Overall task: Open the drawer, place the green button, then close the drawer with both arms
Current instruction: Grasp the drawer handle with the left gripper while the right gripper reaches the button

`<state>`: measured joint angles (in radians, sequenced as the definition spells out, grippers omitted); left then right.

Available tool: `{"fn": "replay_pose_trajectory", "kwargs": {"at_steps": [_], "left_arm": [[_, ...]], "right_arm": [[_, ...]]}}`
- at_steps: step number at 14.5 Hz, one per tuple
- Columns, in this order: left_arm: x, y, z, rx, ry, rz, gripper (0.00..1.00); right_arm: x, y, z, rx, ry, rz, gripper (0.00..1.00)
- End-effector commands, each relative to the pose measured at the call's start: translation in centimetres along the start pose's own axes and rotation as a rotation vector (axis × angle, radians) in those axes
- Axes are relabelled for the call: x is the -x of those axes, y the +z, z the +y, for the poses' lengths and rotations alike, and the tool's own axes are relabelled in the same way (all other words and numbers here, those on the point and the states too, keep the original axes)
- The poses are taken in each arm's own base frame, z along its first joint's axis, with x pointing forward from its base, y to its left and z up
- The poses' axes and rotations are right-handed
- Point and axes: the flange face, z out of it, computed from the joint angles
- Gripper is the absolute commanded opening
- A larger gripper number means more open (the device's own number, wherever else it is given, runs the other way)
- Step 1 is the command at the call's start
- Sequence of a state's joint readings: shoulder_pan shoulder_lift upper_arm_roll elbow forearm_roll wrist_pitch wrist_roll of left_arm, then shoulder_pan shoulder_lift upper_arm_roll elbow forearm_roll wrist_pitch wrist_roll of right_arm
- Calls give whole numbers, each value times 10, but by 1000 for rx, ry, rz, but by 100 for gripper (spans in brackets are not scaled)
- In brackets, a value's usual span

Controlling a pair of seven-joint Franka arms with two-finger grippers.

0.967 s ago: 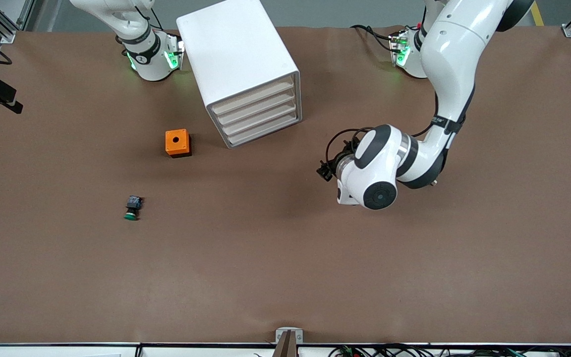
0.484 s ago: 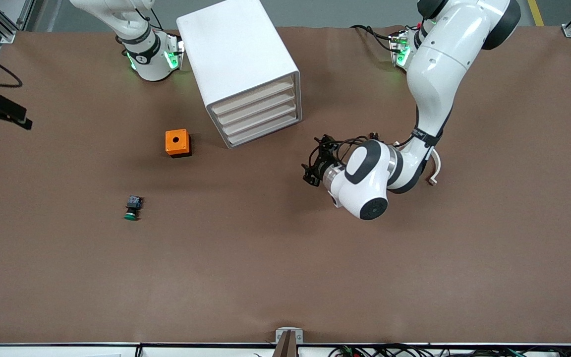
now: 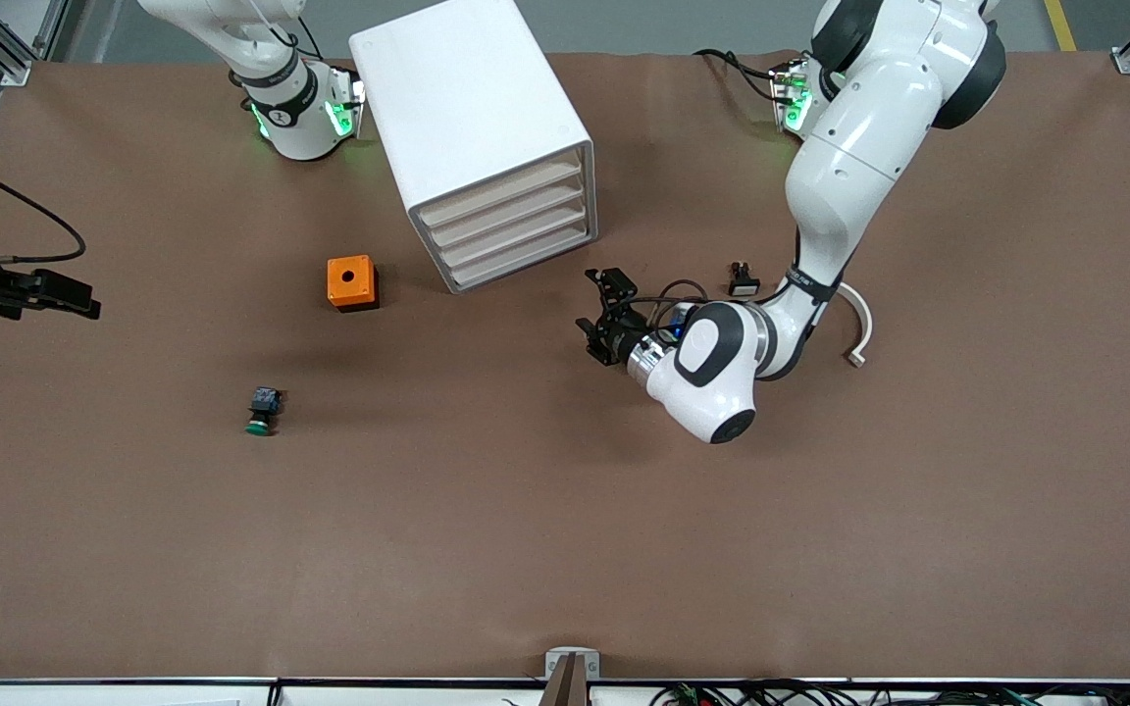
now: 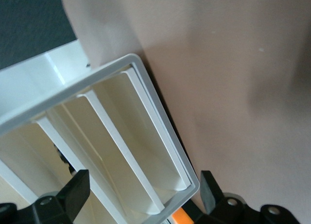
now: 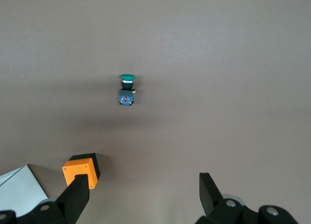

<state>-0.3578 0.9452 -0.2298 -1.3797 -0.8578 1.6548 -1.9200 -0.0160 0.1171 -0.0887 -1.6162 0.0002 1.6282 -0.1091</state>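
The white cabinet (image 3: 472,127) stands near the robots' bases, and its four cream drawer fronts (image 3: 511,230) are all shut. My left gripper (image 3: 596,309) hovers open just in front of those fronts, toward the left arm's end. The left wrist view shows the drawer fronts (image 4: 121,136) close up between the spread fingers of the left gripper (image 4: 143,192). The green-capped button (image 3: 261,412) lies on its side on the brown table. My right gripper (image 3: 60,294) hangs open over the right arm's end of the table. Through the right gripper (image 5: 142,195) I see the button (image 5: 127,90) well ahead.
An orange box with a hole (image 3: 351,282) sits between the cabinet and the button; the orange box (image 5: 80,169) also shows by one right finger. A small black part with a white face (image 3: 742,282) and a curved white piece (image 3: 859,328) lie beside the left arm.
The left arm swung its gripper closer to the drawer fronts, uncovering the small black part and the curved piece. The right gripper came farther in over the table.
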Motion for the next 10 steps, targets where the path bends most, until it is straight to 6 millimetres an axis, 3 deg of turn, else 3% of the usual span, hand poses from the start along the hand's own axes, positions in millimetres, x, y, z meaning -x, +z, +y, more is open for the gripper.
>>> {"fn": "replay_pose_trajectory", "kwargs": {"at_steps": [1, 4, 8, 10], "left_arm": [[3, 15, 5, -81, -98, -52, 100], [7, 39, 1, -169, -163, -74, 100], [2, 79, 5, -239, -239, -36, 100], [1, 97, 4, -261, -261, -9, 100]], "right_arm": [[-24, 44, -18, 1, 4, 21, 100], [-28, 95, -39, -6, 24, 61, 100], [-21, 158, -51, -7, 71, 110, 100], [-10, 202, -50, -5, 78, 153, 100]]}}
